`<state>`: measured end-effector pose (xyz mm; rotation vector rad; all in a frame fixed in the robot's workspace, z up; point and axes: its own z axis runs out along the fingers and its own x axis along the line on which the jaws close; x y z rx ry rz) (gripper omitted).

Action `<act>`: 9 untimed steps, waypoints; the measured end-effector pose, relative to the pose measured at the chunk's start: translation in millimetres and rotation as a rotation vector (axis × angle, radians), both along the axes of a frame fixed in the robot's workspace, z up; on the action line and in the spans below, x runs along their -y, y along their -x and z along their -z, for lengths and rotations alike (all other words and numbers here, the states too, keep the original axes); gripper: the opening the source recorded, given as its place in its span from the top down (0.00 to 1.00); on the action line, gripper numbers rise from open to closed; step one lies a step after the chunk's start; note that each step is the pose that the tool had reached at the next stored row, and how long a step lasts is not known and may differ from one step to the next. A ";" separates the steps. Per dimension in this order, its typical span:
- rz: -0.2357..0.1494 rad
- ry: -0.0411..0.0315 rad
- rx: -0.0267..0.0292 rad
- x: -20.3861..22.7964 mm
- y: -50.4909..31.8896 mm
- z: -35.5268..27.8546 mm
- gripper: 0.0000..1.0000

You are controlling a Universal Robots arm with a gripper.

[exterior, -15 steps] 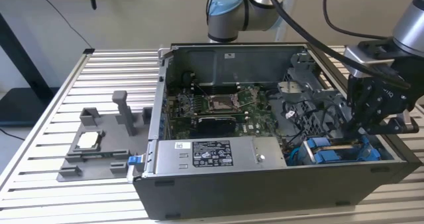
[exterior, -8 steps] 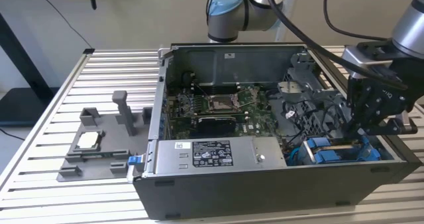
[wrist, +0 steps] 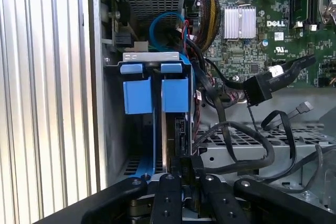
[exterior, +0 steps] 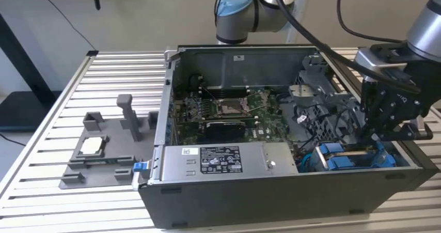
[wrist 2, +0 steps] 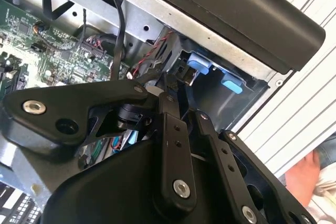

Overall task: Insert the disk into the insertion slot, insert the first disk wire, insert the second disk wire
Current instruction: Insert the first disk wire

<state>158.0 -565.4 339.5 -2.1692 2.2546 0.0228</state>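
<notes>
— What sits on the counter [exterior: 41, 140], from left to right?
— A grey fixture [exterior: 103, 163], then an open computer case [exterior: 276, 197] with a labelled power supply [exterior: 220, 160]. At the exterior view's right, the blue-bracketed disk [exterior: 348, 158] stands just below the tool [exterior: 377, 137].
— Is the tool clenched?
— Yes, on something. The case wall is close beside it, and loose black wires [wrist: 265, 150] lie over the perforated metal panel beside the insertion slot.

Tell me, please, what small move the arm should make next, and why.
Probably a slight, straight push deeper into the insertion slot: the pincer sits in line behind the dark disk, which stands beside the blue carriers and seems not quite seated.
</notes>
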 end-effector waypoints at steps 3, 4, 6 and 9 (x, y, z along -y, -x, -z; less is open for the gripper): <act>0.003 -0.0002 0.0003 0.0 -0.1 0.6 0.81; 0.004 -0.0001 0.0003 0.0 -0.1 0.8 0.81; 0.004 -0.0013 0.0003 0.0 -0.3 1.6 0.81; 0.005 -0.0002 0.0003 0.0 -0.3 1.9 0.81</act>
